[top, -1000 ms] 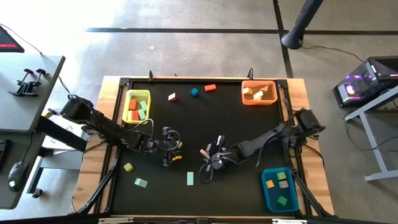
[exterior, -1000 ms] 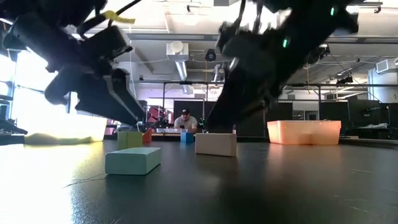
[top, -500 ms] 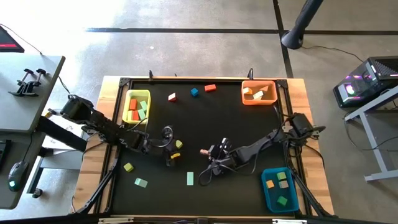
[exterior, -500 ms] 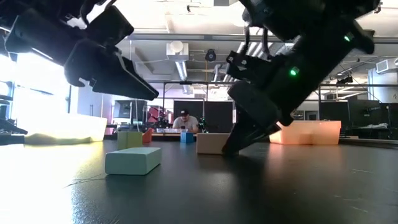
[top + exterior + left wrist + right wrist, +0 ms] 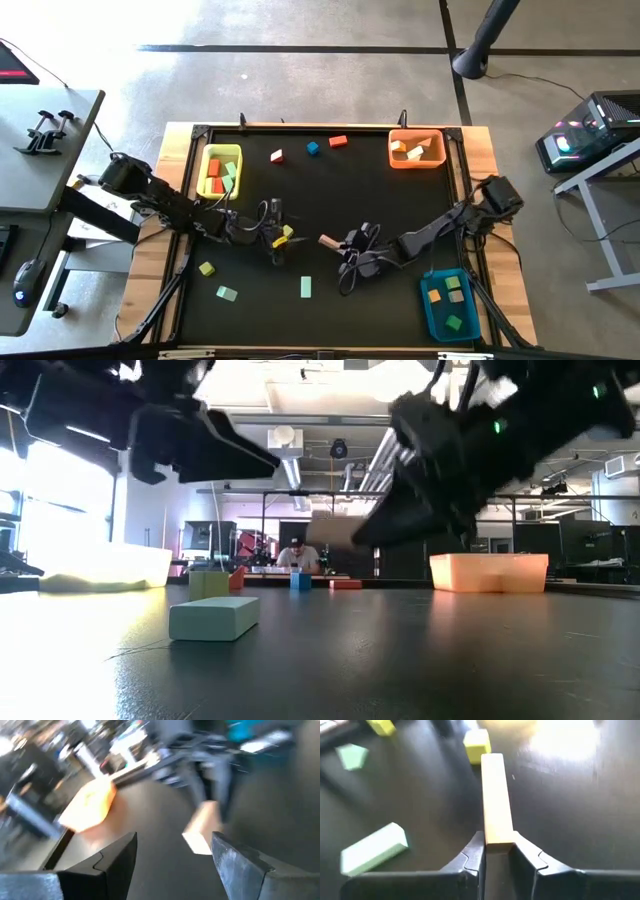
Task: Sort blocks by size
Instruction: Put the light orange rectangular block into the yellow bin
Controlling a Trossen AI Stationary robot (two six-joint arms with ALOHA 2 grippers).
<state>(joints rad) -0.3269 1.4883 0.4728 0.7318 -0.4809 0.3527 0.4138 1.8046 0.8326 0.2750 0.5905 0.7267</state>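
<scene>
A pink-tan bar hangs just above the mat's middle, with my right gripper shut on it. Left of it my left gripper stands open over the mat with nothing between its fingers. A yellow block lies flat on the mat beside that gripper. A green block, a small mint block and a mint bar lie at the near left. A pink block, a blue one and a red one lie near the far edge. My right gripper pinches the bar's two long sides at one end between its two fingers. The fingers come slanting down from the table's right and lie along the bar, which sticks out ahead of them. The bar is lifted clear of the mat.
A yellow bin stands at the far left, an orange bin at the far right and a blue bin at the near right, each holding blocks. A person sits in the room beyond the table.
My right gripper has shut on the pink-tan bar and lifted it off the mat. My left gripper, still open, has risen from just above the mat.
</scene>
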